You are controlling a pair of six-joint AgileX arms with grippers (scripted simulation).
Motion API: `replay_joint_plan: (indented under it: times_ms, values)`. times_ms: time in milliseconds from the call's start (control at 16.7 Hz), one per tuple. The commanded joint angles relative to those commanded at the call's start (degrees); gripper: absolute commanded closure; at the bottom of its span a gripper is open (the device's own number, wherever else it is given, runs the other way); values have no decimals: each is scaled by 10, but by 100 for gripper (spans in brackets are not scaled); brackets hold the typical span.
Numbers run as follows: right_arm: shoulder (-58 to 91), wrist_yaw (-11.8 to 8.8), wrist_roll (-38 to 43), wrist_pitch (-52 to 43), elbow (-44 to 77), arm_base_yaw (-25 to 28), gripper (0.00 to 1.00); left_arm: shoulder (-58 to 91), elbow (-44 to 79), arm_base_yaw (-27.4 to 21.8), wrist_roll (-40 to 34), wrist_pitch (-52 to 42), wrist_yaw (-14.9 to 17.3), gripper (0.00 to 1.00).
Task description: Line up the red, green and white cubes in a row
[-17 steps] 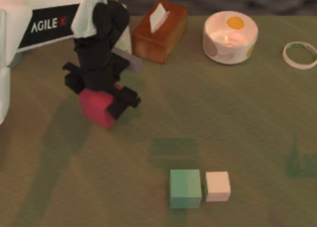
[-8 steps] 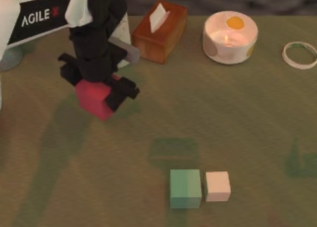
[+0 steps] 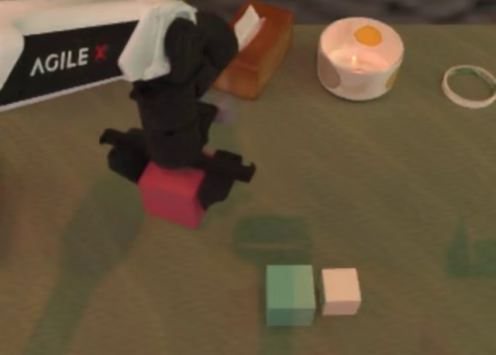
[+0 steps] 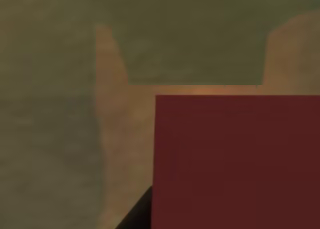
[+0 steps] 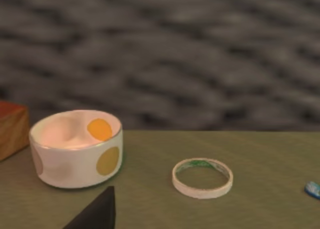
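Observation:
My left gripper [image 3: 178,173] is shut on the red cube [image 3: 172,200] and holds it above the table, left of the middle. The lower right of the left wrist view is filled by that red cube [image 4: 235,159], with one dark finger [image 4: 137,214] against its side. The green cube [image 3: 291,294] and the smaller white cube [image 3: 341,291] sit side by side near the front edge, nearly touching, to the right of and in front of the held cube. My right gripper is outside the top view; only a dark tip of it [image 5: 100,214] shows in the right wrist view.
A brown tissue box [image 3: 260,49] stands at the back, just behind the left arm. A white spotted bowl [image 3: 360,59] is at the back middle, and a tape ring [image 3: 469,85] lies at the back right. A small blue object [image 5: 312,189] lies beyond the ring.
The left arm has carried the red cube to the right and toward the front of the table. The green and white cubes have not moved.

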Motion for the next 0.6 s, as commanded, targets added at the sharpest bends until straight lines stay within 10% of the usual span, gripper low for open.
replay_joint_plan:
  times_ms: [600]
  values:
    - [0, 0, 0, 0, 0, 0, 0, -154, -190, -105, -307, 42, -3, 100]
